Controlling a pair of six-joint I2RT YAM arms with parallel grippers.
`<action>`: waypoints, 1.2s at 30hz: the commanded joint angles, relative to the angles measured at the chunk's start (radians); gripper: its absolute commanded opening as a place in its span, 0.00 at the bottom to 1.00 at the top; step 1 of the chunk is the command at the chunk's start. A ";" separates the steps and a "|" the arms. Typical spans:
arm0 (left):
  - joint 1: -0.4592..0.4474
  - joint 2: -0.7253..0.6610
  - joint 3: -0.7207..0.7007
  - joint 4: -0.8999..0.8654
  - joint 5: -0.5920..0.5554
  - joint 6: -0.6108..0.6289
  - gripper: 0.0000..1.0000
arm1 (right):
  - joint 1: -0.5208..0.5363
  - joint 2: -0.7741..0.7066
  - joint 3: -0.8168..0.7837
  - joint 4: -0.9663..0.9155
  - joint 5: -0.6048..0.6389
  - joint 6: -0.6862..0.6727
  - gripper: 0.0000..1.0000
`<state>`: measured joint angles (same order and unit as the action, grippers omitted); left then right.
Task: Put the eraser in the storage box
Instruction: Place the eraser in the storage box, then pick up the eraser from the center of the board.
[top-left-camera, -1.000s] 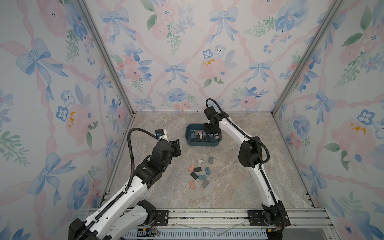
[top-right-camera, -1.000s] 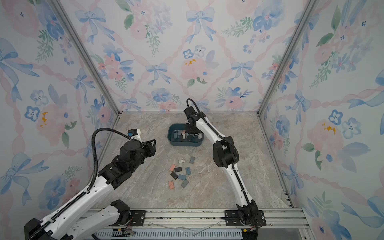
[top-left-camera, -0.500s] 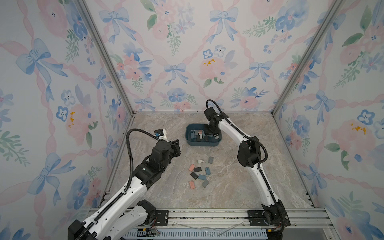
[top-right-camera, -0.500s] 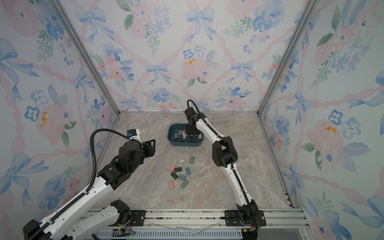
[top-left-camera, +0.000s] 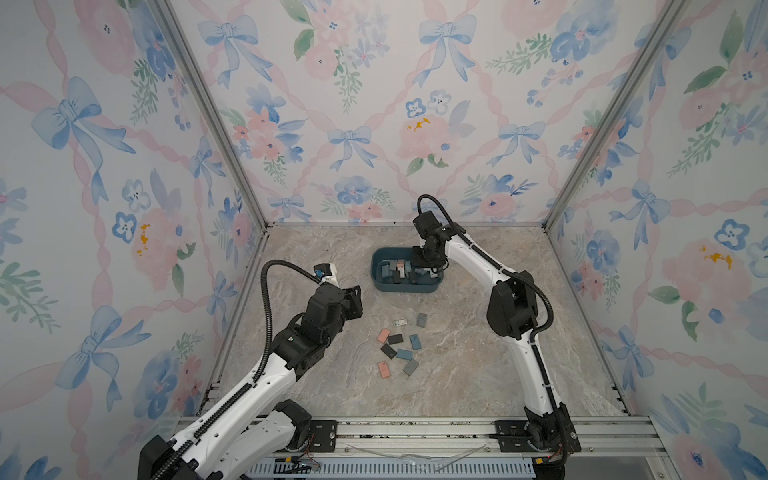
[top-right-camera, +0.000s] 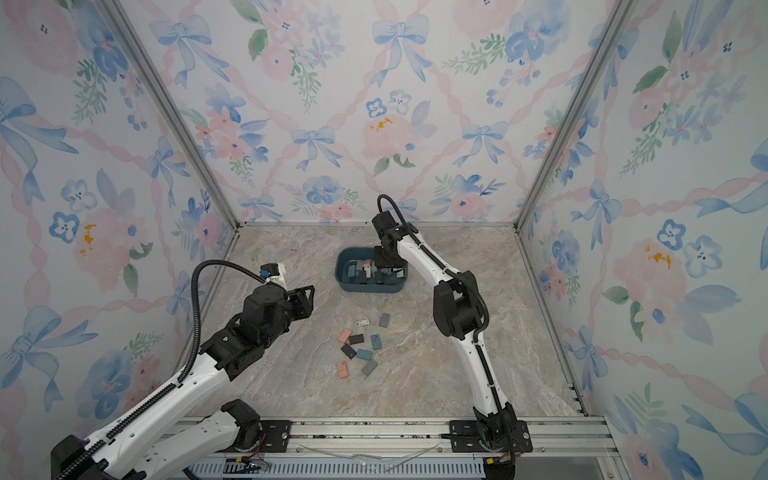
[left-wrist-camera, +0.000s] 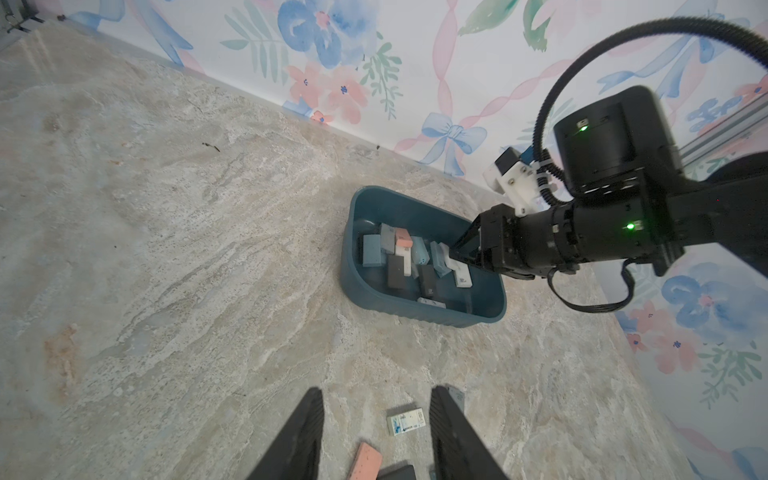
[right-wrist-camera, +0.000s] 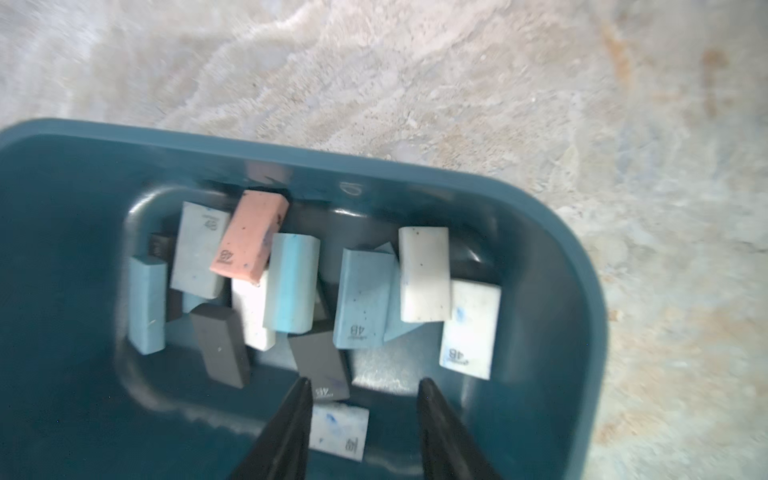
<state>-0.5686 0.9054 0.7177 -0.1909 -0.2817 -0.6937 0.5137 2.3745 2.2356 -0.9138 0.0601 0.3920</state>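
The floor is a marble-patterned tabletop (top-left-camera: 457, 374), closed in on three sides by walls (top-left-camera: 374, 104) papered with blue bows and pink flowers. A metal rail (top-left-camera: 415, 428) along the front edge carries both arm bases.

The right claw (right-wrist-camera: 365, 382) hangs over the box (right-wrist-camera: 582, 291), its tips inside the rim line at the end of the box nearest its own arm. Its jaws stand partly apart with nothing between them. Straight below the gap lies a white eraser (right-wrist-camera: 338, 430) smudged with blue, resting low on the box's inner wall. A black eraser (right-wrist-camera: 320, 363) lies close by one fingertip; whether they touch cannot be told. Beyond the tips a pile (right-wrist-camera: 291, 282) of blue, white, grey, black and pink erasers covers the box floor, some leaning on others.

The left claw (left-wrist-camera: 377, 390) is raised over bare tabletop, well apart from the box, which lies ahead of it. Its jaws are also partly apart and hold nothing. Below and just ahead of its tips a labelled white eraser (left-wrist-camera: 406, 422) lies flat, with a pink eraser (left-wrist-camera: 365, 461) nearer the claw.

In both top views these belong to a loose scatter (top-left-camera: 399, 345) of nine erasers on the tabletop, beside the left claw and nearer the rail than the right claw. Nothing stands between the scatter and the box.
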 joint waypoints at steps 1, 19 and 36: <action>-0.002 0.014 -0.009 -0.010 0.038 -0.009 0.45 | 0.010 -0.124 -0.090 0.059 0.017 0.008 0.45; -0.122 0.310 0.125 -0.147 0.142 0.076 0.47 | 0.040 -0.667 -0.713 0.316 -0.005 0.037 0.48; -0.185 0.554 0.180 -0.201 0.154 0.074 0.55 | 0.033 -0.874 -0.966 0.383 -0.026 0.100 0.49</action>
<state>-0.7479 1.4345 0.8738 -0.3679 -0.1150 -0.6281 0.5449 1.5322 1.2934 -0.5571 0.0517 0.4675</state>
